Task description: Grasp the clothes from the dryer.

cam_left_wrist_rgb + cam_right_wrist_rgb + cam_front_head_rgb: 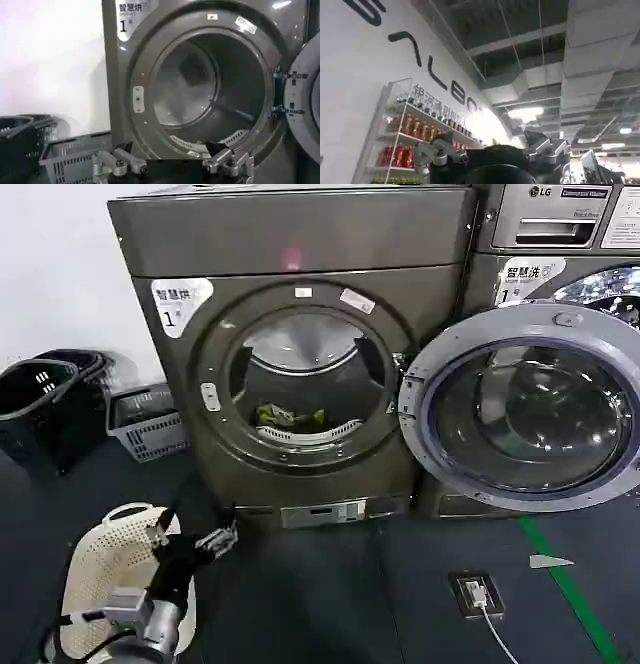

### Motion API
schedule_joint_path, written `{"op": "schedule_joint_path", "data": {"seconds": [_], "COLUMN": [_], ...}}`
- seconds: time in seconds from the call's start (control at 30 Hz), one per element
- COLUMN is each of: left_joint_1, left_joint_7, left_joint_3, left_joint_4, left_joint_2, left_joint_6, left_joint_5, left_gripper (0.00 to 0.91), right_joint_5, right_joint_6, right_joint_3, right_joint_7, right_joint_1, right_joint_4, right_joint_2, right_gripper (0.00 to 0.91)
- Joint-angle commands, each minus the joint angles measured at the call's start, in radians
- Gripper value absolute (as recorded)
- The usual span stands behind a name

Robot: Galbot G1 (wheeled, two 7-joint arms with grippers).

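Observation:
The dryer (pixel 300 244) stands in the middle of the head view, dark bronze-grey with a "1" sticker. Its round door (pixel 428 399) is swung open to the right. The clothes (pixel 290 419), a small yellow-green bundle, lie at the bottom of the drum behind the mouth's lower rim. My left gripper (pixel 218 538) hangs low in front of the dryer, left of its mouth and well short of it. In the left wrist view the left gripper (pixel 172 162) is open and empty, facing the drum mouth (pixel 210 85). My right gripper (pixel 495 150) points up toward a ceiling, open and holding nothing.
A white perforated basket (pixel 105 574) sits on the floor under my left arm. A black basket (pixel 45 399) and a grey crate (pixel 148 422) stand left of the dryer. A silver LG machine (pixel 560 214) is behind the open door. A floor socket (pixel 476 594) and green tape (pixel 565 584) lie at the right.

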Motion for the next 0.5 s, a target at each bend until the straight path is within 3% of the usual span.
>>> {"op": "schedule_joint_path", "data": {"seconds": [0.03,0.5], "left_joint_1": [-0.001,-0.013], "left_joint_7": [0.001,0.003], "left_joint_3": [0.001,0.0], "left_joint_4": [-0.001,0.001], "left_joint_2": [0.0,-0.005], "left_joint_6": [0.001,0.002], "left_joint_5": [0.001,-0.003], "left_gripper": [0.907,0.907], "right_joint_5": [0.01,0.027], "right_joint_6": [0.024,0.037], "right_joint_3": [-0.004,0.006], "right_joint_7": [-0.001,-0.002], "right_joint_1": [0.0,-0.003], "right_joint_4": [-0.004,-0.002], "right_joint_2": [0.001,-0.001], "right_gripper": [0.907,0.907]}}
